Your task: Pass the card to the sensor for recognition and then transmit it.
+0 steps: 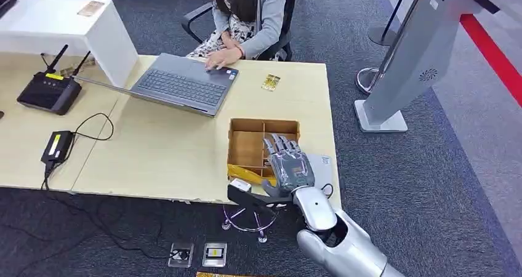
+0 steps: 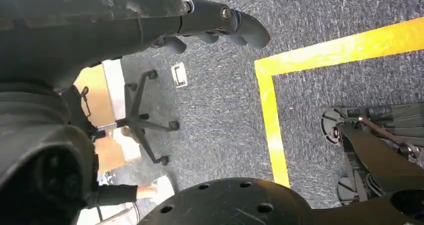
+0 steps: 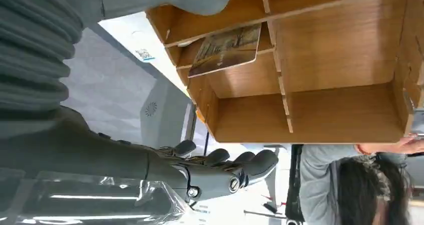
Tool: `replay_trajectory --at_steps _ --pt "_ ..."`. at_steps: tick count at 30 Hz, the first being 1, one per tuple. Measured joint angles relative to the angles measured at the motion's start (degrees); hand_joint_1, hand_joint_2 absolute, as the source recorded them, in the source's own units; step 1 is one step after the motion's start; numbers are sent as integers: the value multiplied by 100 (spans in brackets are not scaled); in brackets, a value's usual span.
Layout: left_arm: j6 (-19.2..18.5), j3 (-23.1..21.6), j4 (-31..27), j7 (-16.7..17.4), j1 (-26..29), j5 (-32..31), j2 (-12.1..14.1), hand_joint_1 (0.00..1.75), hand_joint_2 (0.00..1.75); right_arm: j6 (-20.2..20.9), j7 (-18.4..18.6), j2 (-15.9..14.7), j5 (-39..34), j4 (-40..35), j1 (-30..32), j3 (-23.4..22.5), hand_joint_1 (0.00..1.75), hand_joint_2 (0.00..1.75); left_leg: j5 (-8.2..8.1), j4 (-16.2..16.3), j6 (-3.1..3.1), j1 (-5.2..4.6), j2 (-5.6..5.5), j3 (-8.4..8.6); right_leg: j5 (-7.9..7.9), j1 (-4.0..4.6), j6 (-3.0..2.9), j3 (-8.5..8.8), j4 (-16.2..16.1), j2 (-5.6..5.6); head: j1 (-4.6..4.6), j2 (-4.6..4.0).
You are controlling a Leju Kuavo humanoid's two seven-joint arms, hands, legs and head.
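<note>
A person (image 1: 249,18) types on the laptop (image 1: 184,83) at ten o'clock. The wooden divided box (image 1: 249,148) sits centre, the card (image 3: 227,49) leaning inside one compartment. The right hand (image 1: 288,166) hovers over it, fingers spread, holding nothing. The card looks thin, stiff and slick: best pinched by its raised edge. The left hand (image 2: 220,22) hangs open, empty.

Wooden divider walls (image 1: 263,143) around card (image 3: 227,50)

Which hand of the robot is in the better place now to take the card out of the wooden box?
The right hand. It hovers open over the wooden box, where the card lies in a compartment. The left hand hangs low over the carpet, away from the table.
</note>
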Motion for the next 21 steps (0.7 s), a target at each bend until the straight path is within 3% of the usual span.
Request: replay_trajectory --at_steps 8,9,10,11,17,18,19,21 --pt "15 0 0 0 0 -31 0 0 0 -247 -15 26 -140 321 -134 50 0 175 0 0 0 0 0 0 0 0 0 0 0 0 0 0" --pt "15 0 0 0 0 -31 0 0 0 -271 -15 26 -140 350 -144 61 44 175 0 0 0 0 0 0 0 0 0 0 0 0 0 0" --pt "22 0 0 0 0 -31 0 0 0 -300 -15 26 -153 400 -163 81 154 175 0 0 0 0 0 0 0 0 0 0 0 0 0 0" --pt "26 0 0 0 0 -31 0 0 0 -321 -15 26 -168 437 -175 87 175 175 0 0 0 0 0 0 0 0 0 0 0 0 0 0" --pt "57 0 0 55 0 -31 0 0 0 -448 -105 28 -286 708 -262 149 175 175 0 0 0 0 0 0 0 0 0 0 0 0 0 0" --pt "63 0 0 57 0 -31 0 0 0 -461 -118 31 -310 756 -277 162 162 175 0 0 0 0 0 0 0 0 0 0 0 0 0 0" --pt "70 0 0 57 0 -31 0 0 0 -468 -124 39 -321 806 -289 168 0 175 0 0 0 0 0 0 0 0 0 0 0 0 0 0" --pt "83 0 0 59 0 -31 0 0 0 -487 -162 61 -330 922 -308 170 0 175 0 0 0 0 0 0 0 0 0 0 0 0 0 0"
